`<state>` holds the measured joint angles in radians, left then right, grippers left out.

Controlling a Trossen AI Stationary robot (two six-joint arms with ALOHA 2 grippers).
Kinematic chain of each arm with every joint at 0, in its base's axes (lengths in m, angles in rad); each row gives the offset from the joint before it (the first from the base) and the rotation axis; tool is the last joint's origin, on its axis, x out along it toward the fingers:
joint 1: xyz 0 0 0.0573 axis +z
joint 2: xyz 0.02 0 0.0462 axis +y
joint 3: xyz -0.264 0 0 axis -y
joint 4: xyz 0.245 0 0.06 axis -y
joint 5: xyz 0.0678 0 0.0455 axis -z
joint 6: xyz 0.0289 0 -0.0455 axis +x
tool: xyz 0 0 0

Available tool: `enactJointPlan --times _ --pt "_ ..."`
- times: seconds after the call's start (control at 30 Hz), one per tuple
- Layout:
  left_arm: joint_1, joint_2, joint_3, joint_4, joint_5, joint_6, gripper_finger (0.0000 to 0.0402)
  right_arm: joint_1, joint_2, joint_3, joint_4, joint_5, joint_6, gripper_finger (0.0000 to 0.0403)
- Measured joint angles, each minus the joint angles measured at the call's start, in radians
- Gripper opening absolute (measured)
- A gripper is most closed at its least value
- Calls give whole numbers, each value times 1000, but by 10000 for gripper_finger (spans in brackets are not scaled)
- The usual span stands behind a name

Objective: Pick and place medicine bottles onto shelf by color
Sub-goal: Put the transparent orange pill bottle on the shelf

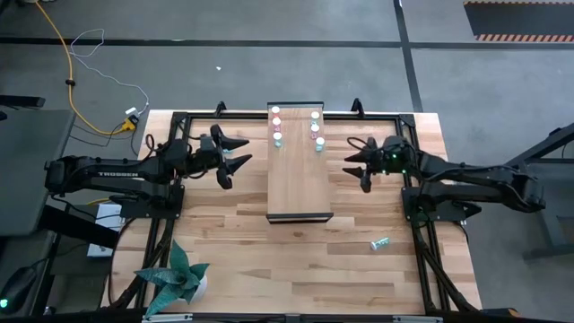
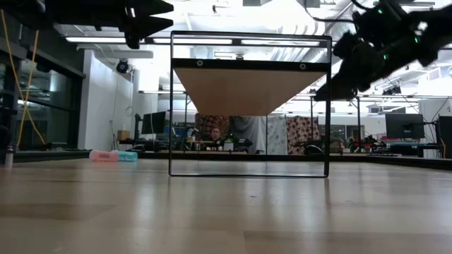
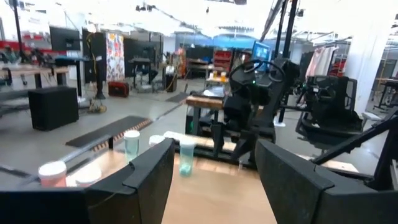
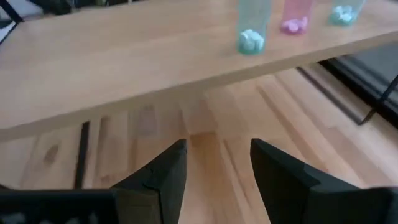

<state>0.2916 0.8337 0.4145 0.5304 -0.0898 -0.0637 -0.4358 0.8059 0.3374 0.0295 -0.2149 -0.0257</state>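
Observation:
The shelf (image 1: 299,170) is a long light-wood board raised on a black frame in the middle of the table. Several medicine bottles, pink (image 1: 276,110) and teal (image 1: 319,142), stand upright in two short rows on its far end. Another teal bottle (image 1: 380,242) lies on its side on the table at the near right. My left gripper (image 1: 238,154) hovers open just left of the shelf, level with the teal bottles (image 3: 186,155). My right gripper (image 1: 355,163) hovers open just right of the shelf and slants down at the shelf's edge (image 4: 186,81). Neither holds anything.
A potted green plant (image 1: 179,278) stands at the table's near left corner. Black frame rails (image 1: 421,224) run along both sides of the table under the arms. The near half of the shelf board is bare wood. Two small pink and blue things (image 2: 113,156) lie far off in the low view.

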Motion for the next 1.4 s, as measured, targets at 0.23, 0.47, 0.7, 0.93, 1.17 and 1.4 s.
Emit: enactJointPlan --times 0.23,0.47,0.7,0.93,1.17,1.4 --pt "0 0 0 -54 -59 -13 213 0 0 -210 562 99 0 170" --pt "13 10 84 -369 -311 -147 213 -1 0 -249 753 188 9 170" --pt "121 163 356 -1168 -365 -387 213 -1 0 -240 733 185 22 170" --pt "314 416 502 -1621 -157 -314 213 -1 0 -240 724 185 29 170" --pt "432 651 500 -1627 -38 20 213 0 0 -240 732 185 28 170" --pt "469 780 500 -1512 -206 185 213 0 0 -240 732 185 25 170"
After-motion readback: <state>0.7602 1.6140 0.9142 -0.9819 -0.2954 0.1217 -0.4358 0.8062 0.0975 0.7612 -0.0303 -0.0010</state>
